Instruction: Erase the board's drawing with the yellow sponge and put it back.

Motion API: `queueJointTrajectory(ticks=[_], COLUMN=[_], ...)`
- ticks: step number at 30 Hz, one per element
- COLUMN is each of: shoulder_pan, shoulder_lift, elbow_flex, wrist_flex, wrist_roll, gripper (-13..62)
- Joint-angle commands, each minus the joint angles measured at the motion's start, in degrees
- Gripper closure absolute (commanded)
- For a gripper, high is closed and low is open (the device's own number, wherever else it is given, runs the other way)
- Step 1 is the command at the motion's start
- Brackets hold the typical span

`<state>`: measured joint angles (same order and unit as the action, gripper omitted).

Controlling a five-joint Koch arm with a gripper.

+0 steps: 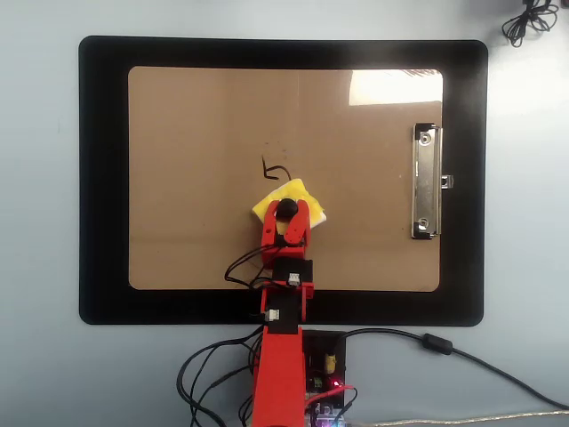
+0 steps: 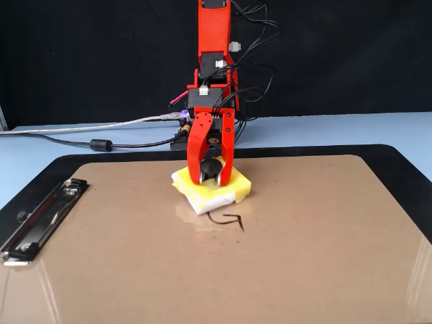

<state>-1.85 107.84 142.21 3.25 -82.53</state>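
Observation:
The brown board (image 1: 196, 178) (image 2: 324, 243) lies on a black mat, its silver clip (image 1: 427, 182) (image 2: 40, 216) at the right in the overhead view and at the left in the fixed view. The black drawing (image 1: 275, 169) (image 2: 226, 219) is a small hook-shaped line mid-board. The yellow sponge (image 1: 292, 191) (image 2: 239, 185) rests on the board just beside the drawing, touching its edge. My red gripper (image 1: 286, 212) (image 2: 210, 174) is shut on the sponge's black knob (image 1: 287, 210) (image 2: 210, 166), jaws on either side of it.
The black mat (image 1: 102, 178) (image 2: 405, 158) frames the board on a light blue table. The arm's base and cables (image 1: 293, 374) (image 2: 101, 143) sit at the mat's edge. A coiled black cable (image 1: 529, 20) lies at the top right corner of the overhead view.

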Motion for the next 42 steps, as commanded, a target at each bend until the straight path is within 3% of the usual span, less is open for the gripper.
queueJointTrajectory(ticks=[1, 4, 10, 13, 16, 21, 25, 28, 33, 36, 39, 42], shoulder_pan=[-1.05, -1.58, -1.93, -1.93, -1.93, -3.60, -5.45, -6.06, -6.06, -6.06, -6.15, -6.68], shoulder_lift=[2.29, 0.09, -22.50, -28.56, -24.43, -1.58, 8.00, 2.29, -18.19, -23.29, -20.39, -8.61], elbow_flex=[1.76, 1.93, -12.83, -18.11, -13.10, 8.35, 15.56, 12.22, -7.38, -12.39, -8.88, 2.11], wrist_flex=[-4.75, -8.96, -19.16, -20.92, -20.83, -20.48, -20.39, -21.01, -22.06, -22.24, -22.06, -21.88], wrist_roll=[-0.53, -0.62, -0.53, -0.62, -0.79, -2.11, -2.29, -2.46, -2.37, -2.37, -2.37, -2.37], gripper=[57.6, 57.6, 57.6, 57.6, 57.6, 57.6, 57.6, 57.6, 57.6, 57.6, 57.6, 57.6])
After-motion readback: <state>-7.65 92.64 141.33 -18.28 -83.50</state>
